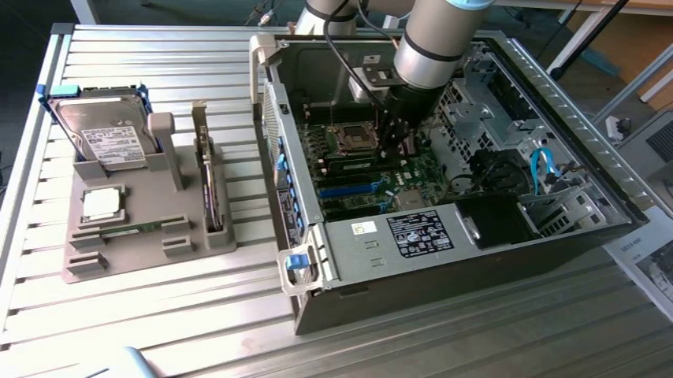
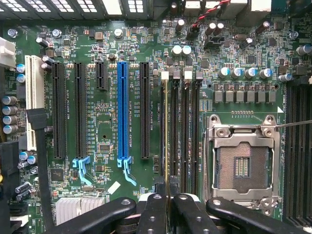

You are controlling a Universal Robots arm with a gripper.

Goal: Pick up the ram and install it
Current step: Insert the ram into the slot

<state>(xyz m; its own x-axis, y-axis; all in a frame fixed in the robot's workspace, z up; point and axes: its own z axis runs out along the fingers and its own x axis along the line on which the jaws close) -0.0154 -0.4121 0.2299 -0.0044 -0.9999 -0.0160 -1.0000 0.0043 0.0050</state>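
fingers (image 2: pixel 154 214) are clamping on the ram (image 2: pixel 166 126), holding it edge-on over the slots (image 2: pixel 185 131) of the board (image 2: pixel 105 126), probably so it's lining up to seat; the arm (image 1: pixel 431 39) is reaching into the case (image 1: pixel 421 236), at 3 o'clock from the holder (image 1: pixel 137 236) in the exterior view

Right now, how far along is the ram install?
Done: pickup, the ram is inside the case. In hand: the gripper holds it edge-on along a memory slot near the empty CPU socket. Left: seating; I cannot tell whether it is pressed home.
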